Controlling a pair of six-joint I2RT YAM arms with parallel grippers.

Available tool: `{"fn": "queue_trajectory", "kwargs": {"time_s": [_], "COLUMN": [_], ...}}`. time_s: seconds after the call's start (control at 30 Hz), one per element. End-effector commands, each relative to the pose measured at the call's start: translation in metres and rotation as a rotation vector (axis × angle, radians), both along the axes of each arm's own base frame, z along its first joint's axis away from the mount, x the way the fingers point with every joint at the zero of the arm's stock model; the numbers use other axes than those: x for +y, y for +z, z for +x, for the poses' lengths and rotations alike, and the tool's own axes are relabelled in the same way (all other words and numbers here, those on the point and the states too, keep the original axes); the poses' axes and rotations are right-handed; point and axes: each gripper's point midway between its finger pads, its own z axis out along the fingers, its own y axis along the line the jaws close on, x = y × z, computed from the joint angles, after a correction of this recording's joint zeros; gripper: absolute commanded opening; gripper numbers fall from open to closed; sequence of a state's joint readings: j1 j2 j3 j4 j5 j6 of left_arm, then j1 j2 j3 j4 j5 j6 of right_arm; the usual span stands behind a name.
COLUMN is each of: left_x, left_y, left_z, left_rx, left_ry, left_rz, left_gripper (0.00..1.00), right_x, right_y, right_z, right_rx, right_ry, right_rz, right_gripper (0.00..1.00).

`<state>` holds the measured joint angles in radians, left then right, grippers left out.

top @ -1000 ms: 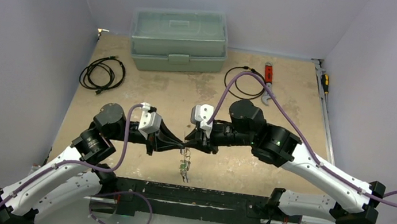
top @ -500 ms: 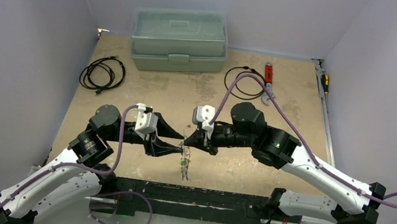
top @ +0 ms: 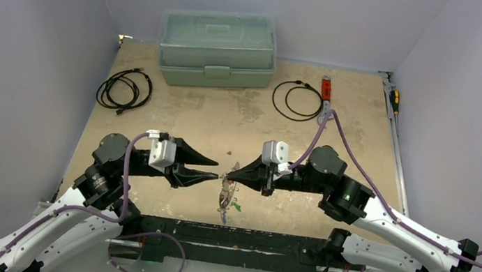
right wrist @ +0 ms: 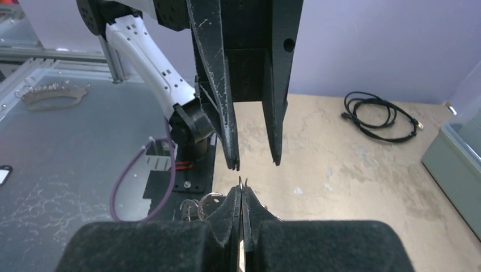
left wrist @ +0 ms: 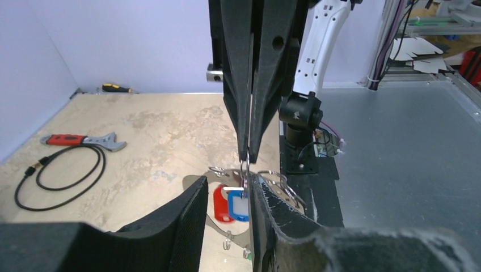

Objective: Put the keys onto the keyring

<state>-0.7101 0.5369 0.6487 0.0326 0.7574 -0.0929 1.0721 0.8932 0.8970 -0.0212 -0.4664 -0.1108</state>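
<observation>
The left gripper [top: 218, 169] stood parted; the right gripper [top: 229, 174] pinched the keyring [left wrist: 244, 169]. Toolbox [top: 217, 48], coiled cable [top: 125, 89] and wrench [top: 326, 96] lay far back on the mottled tabletop [top: 178, 110], between grey walls [top: 25, 44].

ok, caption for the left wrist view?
Right gripper pinches the keyring, blue and red keys dangling below, facing the open left gripper.

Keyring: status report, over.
Left gripper open, facing it. Right gripper shut on keyring, keys hanging below. No obstruction seen.
</observation>
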Motion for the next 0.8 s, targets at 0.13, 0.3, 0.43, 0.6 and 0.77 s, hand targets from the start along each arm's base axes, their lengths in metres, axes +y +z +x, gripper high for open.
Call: {"fn": "queue_trajectory", "kwargs": {"time_s": [0.13, 0.3, 0.43, 0.6, 0.77], "left_x": [0.002, 0.002, 0.003, 0.003, 0.005], "left_y": [0.024, 0.023, 0.024, 0.024, 0.029], "left_z": [-0.006, -0.008, -0.008, -0.01, -0.012], "left_rx": [-0.073, -0.072, -0.075, -0.076, -0.083], "left_ry": [-0.017, -0.025, -0.023, -0.031, -0.025], "left_rz": [-0.066, -0.064, -0.066, -0.065, -0.084], "left_gripper": [0.22, 0.26, 0.29, 0.32, 0.42], "right_x": [0.009, 0.011, 0.01, 0.008, 0.007], "right_y": [0.043, 0.048, 0.053, 0.057, 0.055], "right_z": [-0.009, -0.009, -0.009, -0.009, -0.007], "right_rx": [-0.045, -0.052, -0.065, -0.07, -0.066], "right_ry": [0.066, 0.073, 0.075, 0.066, 0.05], "right_rz": [0.24, 0.269, 0.29, 0.303, 0.301], "right_gripper": [0.0, 0.0, 0.0, 0.0, 0.0]}}
